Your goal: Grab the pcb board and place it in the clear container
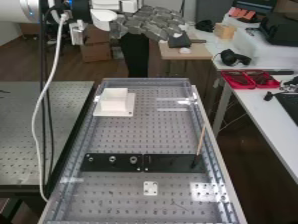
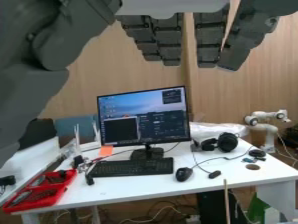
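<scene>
Pcb board (image 1: pixel 151 188), seemingly small white plate with dark dots, lies flat on bench top (image 1: pixel 126 135) full of holes. Sits near black strips (image 1: pixel 166 165), on their near side. Hand (image 1: pixel 149 23) is up high toward far end, well apart from board. Fingers (image 2: pixel 158 40) loose and fairly straight, thumb spread away. White block (image 1: pixel 114 102) on bench lies between board and hand.
</scene>
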